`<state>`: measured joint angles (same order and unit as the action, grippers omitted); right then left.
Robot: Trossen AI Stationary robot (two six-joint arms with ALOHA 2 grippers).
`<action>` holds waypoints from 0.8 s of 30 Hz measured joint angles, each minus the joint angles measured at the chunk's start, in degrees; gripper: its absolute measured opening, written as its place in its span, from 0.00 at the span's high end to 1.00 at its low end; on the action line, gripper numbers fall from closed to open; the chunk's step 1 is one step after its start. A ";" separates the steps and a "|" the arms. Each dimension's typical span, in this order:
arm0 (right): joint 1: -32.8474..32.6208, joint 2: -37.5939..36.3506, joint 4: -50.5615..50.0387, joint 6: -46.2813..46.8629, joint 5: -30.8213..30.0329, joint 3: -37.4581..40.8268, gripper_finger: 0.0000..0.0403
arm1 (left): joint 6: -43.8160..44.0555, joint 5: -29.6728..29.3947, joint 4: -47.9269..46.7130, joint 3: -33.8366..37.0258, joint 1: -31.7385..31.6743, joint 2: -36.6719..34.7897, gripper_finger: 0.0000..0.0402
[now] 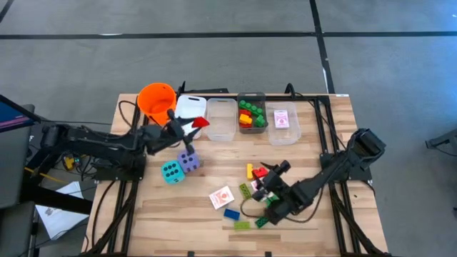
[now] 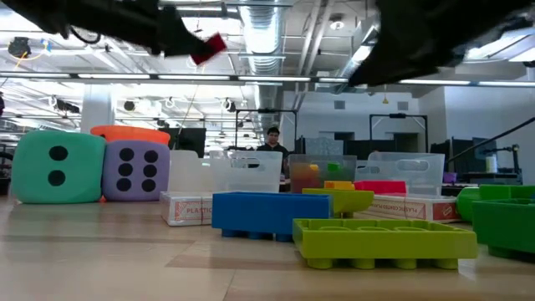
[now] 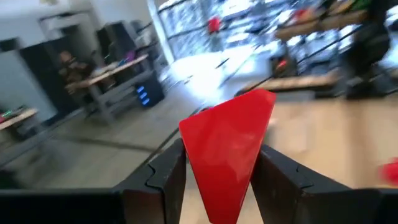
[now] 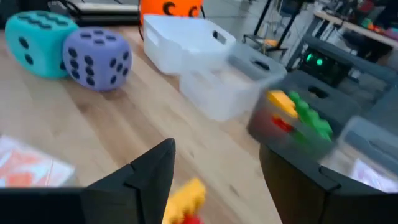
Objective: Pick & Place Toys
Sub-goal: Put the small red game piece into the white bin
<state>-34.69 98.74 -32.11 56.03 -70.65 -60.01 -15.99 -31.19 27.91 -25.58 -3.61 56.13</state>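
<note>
Nearest me on the worktop (image 1: 178,214) lie loose bricks, a blue one (image 1: 231,213) and a green one (image 1: 242,225), beside a playing card (image 1: 222,197). The right tool (image 1: 269,187) hovers over the brick pile with its fingers apart, holding nothing. Farther back, past the teal die (image 1: 171,172) and purple die (image 1: 189,161), the left tool (image 1: 187,128) grips the red wedge (image 1: 201,123) in the air near the clear bins (image 1: 221,118).

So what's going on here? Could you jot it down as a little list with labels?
Left gripper: shut on the red wedge, lifted near the clear bins
Right gripper: open, low over loose bricks
Dice: purple die and teal die, side by side
Filled bin: red, green, yellow bricks
Card bin: red-backed cards
Orange bucket: table's far left corner
</note>
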 joint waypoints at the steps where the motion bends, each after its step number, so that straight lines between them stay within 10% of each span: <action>1: 0.82 0.00 3.40 -3.69 0.38 0.00 0.43 | 0.03 0.10 0.18 -0.02 -1.92 1.40 0.64; 9: 6.60 0.00 22.82 -26.50 10.69 0.00 0.43 | 3.43 -0.37 -1.58 0.00 -15.55 11.46 0.64; 24: 7.97 0.00 25.13 -28.00 10.75 0.00 0.43 | 19.52 1.17 -17.85 0.08 -21.30 9.68 0.43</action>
<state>-26.72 98.74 -6.98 28.03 -59.90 -60.01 3.53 -30.02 10.07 -25.50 -24.91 65.82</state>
